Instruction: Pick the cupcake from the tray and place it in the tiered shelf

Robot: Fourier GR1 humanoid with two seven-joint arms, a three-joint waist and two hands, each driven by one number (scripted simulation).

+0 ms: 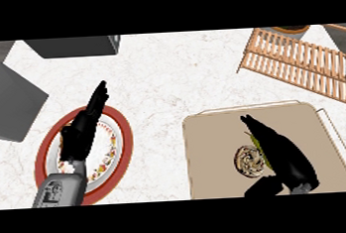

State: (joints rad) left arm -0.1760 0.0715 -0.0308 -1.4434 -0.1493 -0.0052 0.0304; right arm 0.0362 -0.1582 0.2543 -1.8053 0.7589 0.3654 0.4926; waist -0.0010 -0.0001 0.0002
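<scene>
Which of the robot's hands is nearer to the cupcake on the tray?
Right. The right hand is directly beside the cupcake over the tray; the left hand is far off, above the red-rimmed plate.

Swirled brown cupcake sits on beige tray; slatted wooden tiered shelf well apart.

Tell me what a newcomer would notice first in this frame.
Probably the right robot hand at lower right, lying over the beige tray right beside the cupcake. Next, the red-rimmed plate at lower left, with the left robot hand stretched above it, fingers straight. A wooden slatted shelf sits at upper right.
</scene>
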